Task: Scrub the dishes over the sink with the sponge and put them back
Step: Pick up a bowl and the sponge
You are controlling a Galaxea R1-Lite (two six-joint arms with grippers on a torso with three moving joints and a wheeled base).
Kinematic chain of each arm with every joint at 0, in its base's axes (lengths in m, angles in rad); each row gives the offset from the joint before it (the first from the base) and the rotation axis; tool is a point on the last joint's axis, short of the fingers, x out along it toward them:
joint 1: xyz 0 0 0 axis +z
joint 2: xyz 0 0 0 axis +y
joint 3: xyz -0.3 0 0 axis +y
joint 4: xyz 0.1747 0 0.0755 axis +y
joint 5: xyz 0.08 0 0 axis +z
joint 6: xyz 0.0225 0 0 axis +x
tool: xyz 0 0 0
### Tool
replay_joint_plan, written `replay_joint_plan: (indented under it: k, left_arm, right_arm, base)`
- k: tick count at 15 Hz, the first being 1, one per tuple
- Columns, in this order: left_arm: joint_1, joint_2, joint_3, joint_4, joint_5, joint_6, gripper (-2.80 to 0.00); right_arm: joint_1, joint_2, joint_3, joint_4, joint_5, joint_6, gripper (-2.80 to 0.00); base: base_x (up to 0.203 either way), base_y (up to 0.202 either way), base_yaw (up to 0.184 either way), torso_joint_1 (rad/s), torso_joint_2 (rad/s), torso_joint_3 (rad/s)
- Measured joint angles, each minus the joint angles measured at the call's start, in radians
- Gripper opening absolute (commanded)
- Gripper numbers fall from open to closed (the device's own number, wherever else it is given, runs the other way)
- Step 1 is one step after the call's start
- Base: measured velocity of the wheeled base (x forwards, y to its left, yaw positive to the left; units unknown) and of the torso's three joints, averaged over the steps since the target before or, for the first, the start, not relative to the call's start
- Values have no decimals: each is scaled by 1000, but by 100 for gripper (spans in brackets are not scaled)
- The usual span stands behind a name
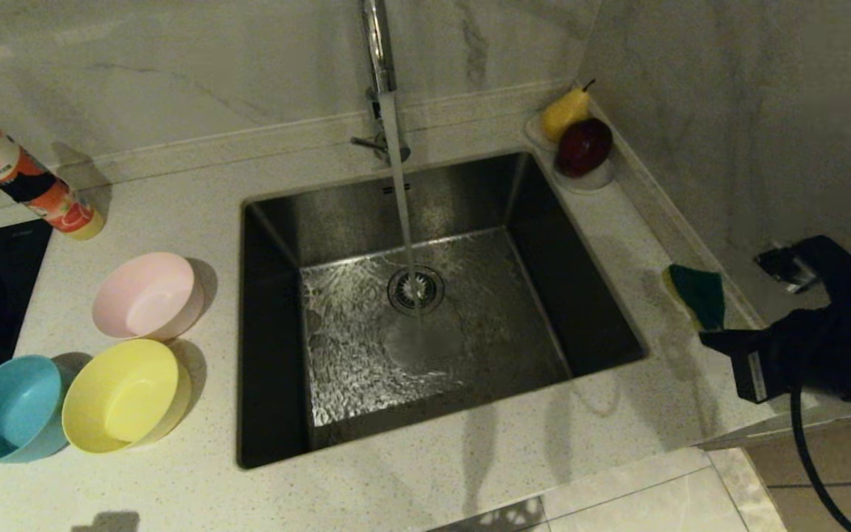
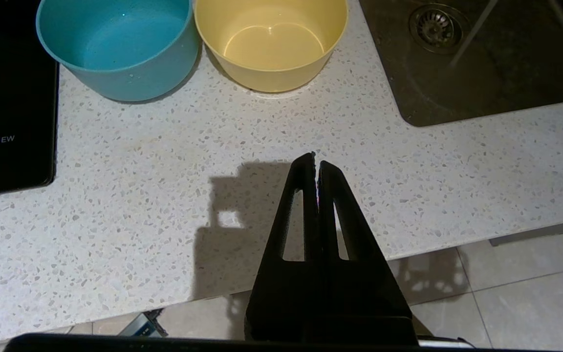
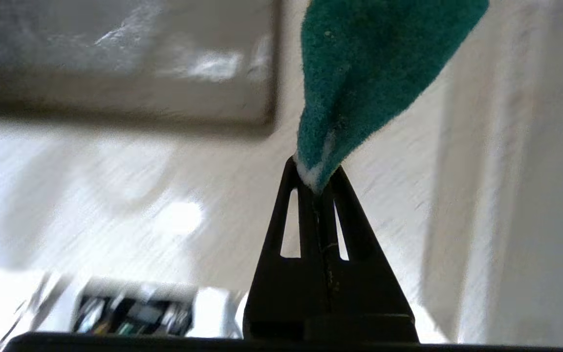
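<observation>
We see the sponge [image 3: 369,73] pinched by one corner in the right end effector [image 3: 316,183], at the bench's right edge beside the sink [image 1: 588,310], where water runs. The pink bowl [image 1: 146,294], yellow bowl [image 1: 124,395] and blue bowl [image 1: 12,408] sit left of the sink. The left end effector [image 2: 316,164], pressed together and empty, hangs over the bench's front edge.

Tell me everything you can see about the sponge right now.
The sponge is small, with a fuzzy dark green scouring face over a yellow body whose edge shows in the head view. It sits at the counter's right side, beside the sink, not over it. The right gripper is shut on one pinched corner. Whether it is lifted off the counter is unclear.
</observation>
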Motion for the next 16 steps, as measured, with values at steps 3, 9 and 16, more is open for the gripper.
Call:
replay_joint_plan:
  k: [3, 9, 16]
  left_arm:
    - [0, 0, 0, 0, 0, 0, -280]
    - [0, 0, 0, 0, 0, 0, -280]
    - [0, 0, 0, 0, 0, 0, -280]
  right_arm:
    - [83, -72, -9, 93, 51, 31, -280]
    - [302, -97, -56, 145, 37, 156, -280]
    - [301, -47, -90, 145, 48, 159, -280]
  base:
    - [0, 0, 0, 0, 0, 0]
    - [0, 0, 0, 0, 0, 0]
    - [0, 0, 0, 0, 0, 0]
